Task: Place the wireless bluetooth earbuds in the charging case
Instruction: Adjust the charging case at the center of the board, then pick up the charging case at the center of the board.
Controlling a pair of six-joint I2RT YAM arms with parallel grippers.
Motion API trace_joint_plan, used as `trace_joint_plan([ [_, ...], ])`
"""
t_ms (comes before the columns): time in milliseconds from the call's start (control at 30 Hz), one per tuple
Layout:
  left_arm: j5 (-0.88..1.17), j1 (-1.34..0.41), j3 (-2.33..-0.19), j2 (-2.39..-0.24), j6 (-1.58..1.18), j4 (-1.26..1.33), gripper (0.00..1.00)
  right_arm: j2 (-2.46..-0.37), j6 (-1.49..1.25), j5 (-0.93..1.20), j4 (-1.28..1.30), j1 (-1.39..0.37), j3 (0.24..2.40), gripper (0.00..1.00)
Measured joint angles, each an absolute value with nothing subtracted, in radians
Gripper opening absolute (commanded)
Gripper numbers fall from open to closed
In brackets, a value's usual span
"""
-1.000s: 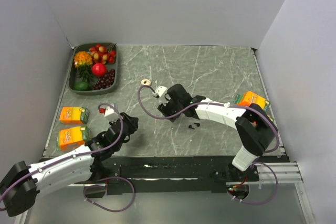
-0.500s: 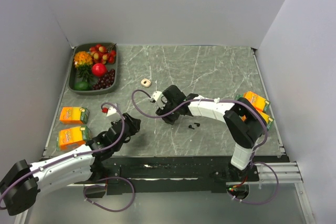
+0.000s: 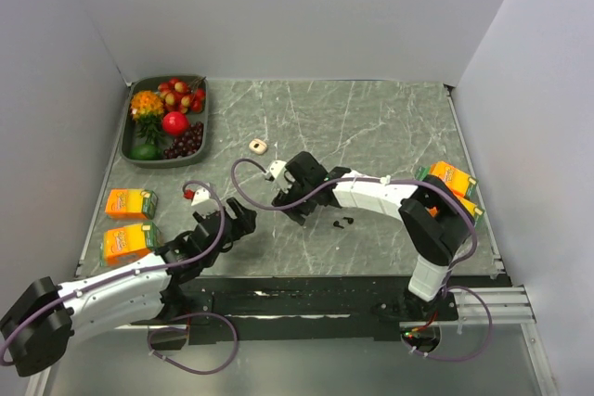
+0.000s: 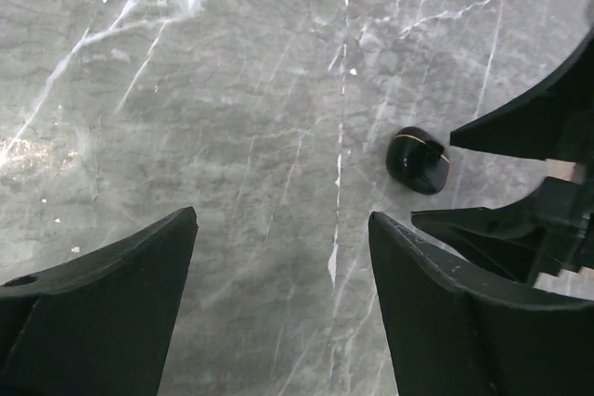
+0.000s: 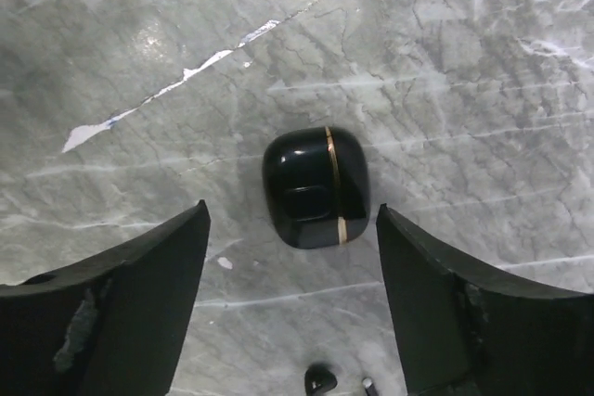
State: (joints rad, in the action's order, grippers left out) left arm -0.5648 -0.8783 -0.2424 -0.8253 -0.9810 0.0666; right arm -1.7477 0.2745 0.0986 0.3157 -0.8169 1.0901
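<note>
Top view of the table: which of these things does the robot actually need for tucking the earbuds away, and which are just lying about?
Part of the job:
black charging case, closed
two black earbuds, lying loose near it

Just lying about:
fruit tray
orange cartons, on both sides
beige ring

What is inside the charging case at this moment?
The charging case lies shut on the table, its gold seam closed, so its inside cannot be seen. The two black earbuds lie outside it, on the same table.
</note>
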Motion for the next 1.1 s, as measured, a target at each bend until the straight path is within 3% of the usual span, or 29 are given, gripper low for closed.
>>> trace_joint_plan([
  [33, -0.564, -0.878, -0.243, -0.832, -0.981, 0.067, 0.82, -1.745, 0.274, 0.096, 0.315, -0.819, 1.090, 0.83],
  [67, -0.564, -0.879, -0.243, -0.836, -0.981, 0.066, 0.96, -1.744, 0.273, 0.093, 0.314, -0.821, 1.090, 0.83],
  [200, -0.564, -0.878, -0.244, -0.838, -0.987, 0.065, 0.96, -1.722, 0.244, 0.066, 0.285, -0.822, 1.055, 0.84],
  [300, -0.566, -0.879, -0.244, -0.838, -0.991, 0.062, 0.96, -1.625, 0.186, -0.006, 0.276, -0.822, 1.005, 0.99],
  [467, -0.559, -0.879, -0.244, -0.840, -0.964, 0.125, 0.96, -1.362, 0.023, -0.172, 0.266, -0.820, 1.015, 0.99],
  [600, -0.545, -0.878, -0.270, -0.905, -0.963, 0.181, 0.96, -1.213, -0.141, -0.189, 0.255, -0.774, 1.028, 1.00],
  [767, -0.502, -0.901, -0.562, -1.201, -0.969, 0.089, 0.96, -1.110, -0.283, -0.137, 0.259, -0.691, 0.971, 0.99],
  [1100, -0.554, -1.019, -0.992, -1.641, -1.068, -0.110, 0.99, -1.018, -0.378, -0.157, 0.385, -0.687, 0.879, 0.99],
])
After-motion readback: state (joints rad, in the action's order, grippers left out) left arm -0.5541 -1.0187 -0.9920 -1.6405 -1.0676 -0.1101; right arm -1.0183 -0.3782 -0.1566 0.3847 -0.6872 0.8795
